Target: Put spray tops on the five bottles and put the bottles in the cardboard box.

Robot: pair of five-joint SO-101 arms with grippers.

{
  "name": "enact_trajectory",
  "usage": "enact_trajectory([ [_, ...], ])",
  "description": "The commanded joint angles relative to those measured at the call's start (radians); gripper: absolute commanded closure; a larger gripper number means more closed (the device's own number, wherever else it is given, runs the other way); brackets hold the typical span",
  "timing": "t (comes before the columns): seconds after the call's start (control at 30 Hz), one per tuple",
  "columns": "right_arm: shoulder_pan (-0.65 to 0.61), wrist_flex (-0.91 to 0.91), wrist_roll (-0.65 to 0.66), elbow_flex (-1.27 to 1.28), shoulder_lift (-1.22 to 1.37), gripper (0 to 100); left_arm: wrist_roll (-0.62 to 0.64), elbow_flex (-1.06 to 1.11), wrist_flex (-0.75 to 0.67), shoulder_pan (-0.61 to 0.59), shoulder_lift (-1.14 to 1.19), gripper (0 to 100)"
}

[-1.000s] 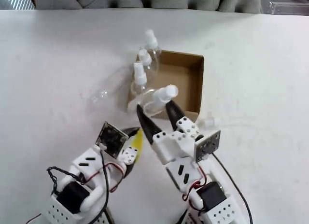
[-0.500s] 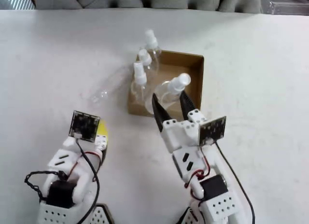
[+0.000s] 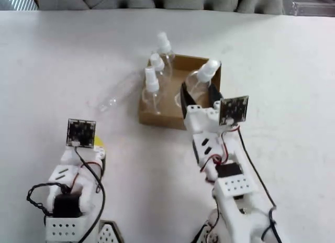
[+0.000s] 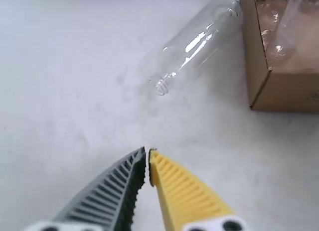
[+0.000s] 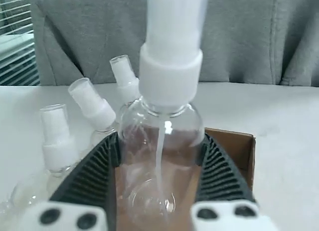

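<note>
Since the left gripper [image 4: 148,151] sits nearest, low over the white table [image 3: 63,54] with its grey and yellow jaws pressed together on nothing, it has no part in the present step. Just beyond its tips lies the one clear plastic bottle without a top [image 4: 197,42]. It is on its side on the table, open neck towards that gripper, base end near the left wall of the brown cardboard box [image 4: 279,89].

Further out on the other side, the right gripper [image 3: 199,92] clamps its black jaws around the body of a clear plastic bottle with a white spray top [image 5: 159,161]. It holds the bottle nearly upright over the right half of the box; whether the base touches the box floor I cannot tell. Along the box's left wall stand three more clear capped bottles [image 3: 152,88], leaning outward with their tops past the rim. Behind the table's far edge is a grey upholstered seat back [image 5: 249,37].

By my reckoning the task is well past half: four tops are on, three bottles are boxed, and the fourth only needs setting down and letting go. What remains is the fifth bottle, which needs a spray top and then a place in the box.
</note>
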Motion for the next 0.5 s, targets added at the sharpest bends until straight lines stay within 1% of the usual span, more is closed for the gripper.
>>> enact_trajectory([
  [0.0, 0.056, -0.068, -0.006, -0.13, 0.127, 98.4, -0.011, -0.002, -0.009, -0.005, -0.01, 98],
  [0.13, 0.094, -0.076, -0.005, -0.233, 0.255, 98.4, -0.012, -0.002, 0.021, -0.005, -0.01, 98],
  [0.47, 0.102, -0.076, 0.002, -0.471, 0.495, 98.4, -0.012, -0.002, 0.02, -0.005, -0.01, 98],
])
